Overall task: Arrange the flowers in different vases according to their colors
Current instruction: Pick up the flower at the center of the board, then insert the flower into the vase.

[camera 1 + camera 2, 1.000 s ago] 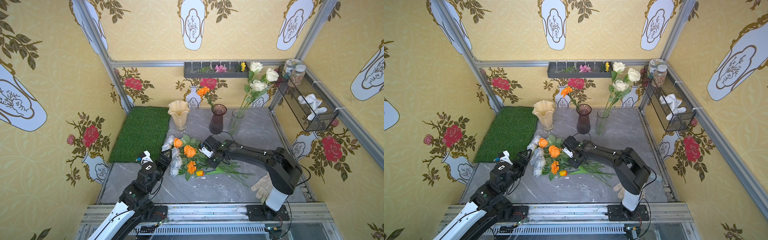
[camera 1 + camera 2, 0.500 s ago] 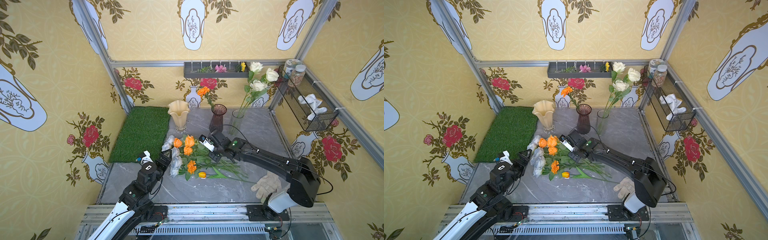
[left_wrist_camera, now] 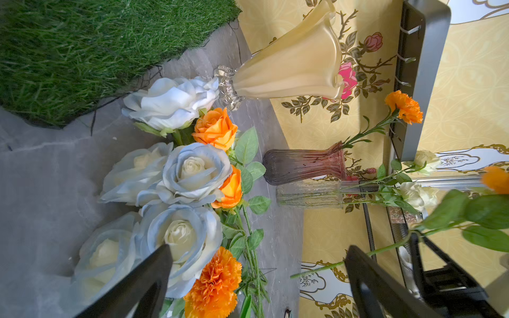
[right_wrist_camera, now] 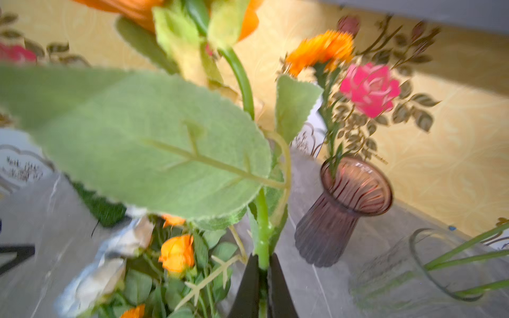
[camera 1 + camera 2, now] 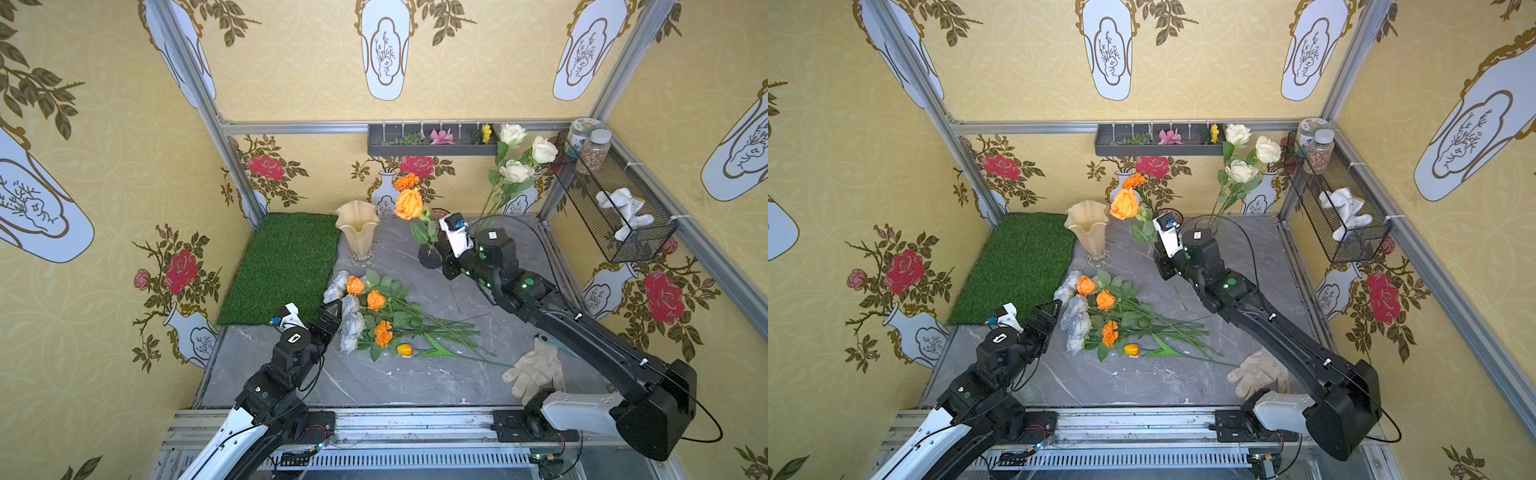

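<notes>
Right fingers [image 4: 279, 289] pinch the stem of an orange rose [image 5: 409, 203] below its leaves, with the bloom uppermost, which leaves the lower stem free to enter a neck. The rose is aloft just beside the purple vase [image 4: 338, 209], which holds a marigold [image 5: 407, 181]; judged the orange vase. White roses [image 5: 517, 170] stand in the clear vase [image 4: 413, 272]. Left fingers [image 3: 143, 283] are spread wide, poised by the blue-white roses [image 3: 190, 173] lying on the tabletop [image 5: 395, 382].
</notes>
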Motion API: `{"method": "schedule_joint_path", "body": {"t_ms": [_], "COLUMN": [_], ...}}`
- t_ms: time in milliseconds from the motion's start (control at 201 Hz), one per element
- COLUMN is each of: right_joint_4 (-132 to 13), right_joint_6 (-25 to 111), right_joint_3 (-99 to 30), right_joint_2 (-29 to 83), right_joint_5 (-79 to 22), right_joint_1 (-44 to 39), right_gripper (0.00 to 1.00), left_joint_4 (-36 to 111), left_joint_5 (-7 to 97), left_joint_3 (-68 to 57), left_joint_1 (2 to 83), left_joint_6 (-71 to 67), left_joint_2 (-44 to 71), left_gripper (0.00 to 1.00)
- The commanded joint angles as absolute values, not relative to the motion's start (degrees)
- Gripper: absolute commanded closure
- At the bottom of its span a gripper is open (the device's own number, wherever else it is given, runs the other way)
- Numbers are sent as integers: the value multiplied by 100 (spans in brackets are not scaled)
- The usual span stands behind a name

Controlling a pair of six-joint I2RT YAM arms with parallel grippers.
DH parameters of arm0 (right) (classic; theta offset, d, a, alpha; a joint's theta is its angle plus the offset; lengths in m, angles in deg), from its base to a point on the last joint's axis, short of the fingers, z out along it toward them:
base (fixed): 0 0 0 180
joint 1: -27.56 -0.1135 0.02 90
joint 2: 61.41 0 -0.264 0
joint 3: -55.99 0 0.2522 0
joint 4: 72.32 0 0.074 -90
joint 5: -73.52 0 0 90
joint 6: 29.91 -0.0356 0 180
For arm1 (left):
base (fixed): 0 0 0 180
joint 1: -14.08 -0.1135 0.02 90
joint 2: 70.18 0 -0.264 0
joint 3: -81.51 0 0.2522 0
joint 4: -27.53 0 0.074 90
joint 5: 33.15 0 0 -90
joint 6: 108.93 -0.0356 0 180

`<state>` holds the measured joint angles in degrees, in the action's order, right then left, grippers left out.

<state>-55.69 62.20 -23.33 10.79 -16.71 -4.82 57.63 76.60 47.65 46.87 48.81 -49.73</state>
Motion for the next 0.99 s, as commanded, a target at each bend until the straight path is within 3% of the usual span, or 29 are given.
{"method": "schedule_joint_path", "body": {"t_ms": [0,473,986], "right_joint_4": [-6966,-7617,-8306], "right_joint_6": [5491,5325,5661], "right_joint_3": [-2641,-5376,-4476], "right_joint_2": [1101,2924,3799], "right_joint_5": [-1859,-1999,-1841], "right_joint_1": [-132,462,526], "right_gripper": [100,100,100], "left_joint_4": [5694,5525,5299], "left_joint_5": [7700,7707,7805], "left_joint_3": [4788,4739,4776], "left_joint_1": [4686,4686,4677], "left_joint_6": [4833,4665,4563], "left_joint_2": [-4967,-4751,-4627], "left_gripper": [0,0,0]}}
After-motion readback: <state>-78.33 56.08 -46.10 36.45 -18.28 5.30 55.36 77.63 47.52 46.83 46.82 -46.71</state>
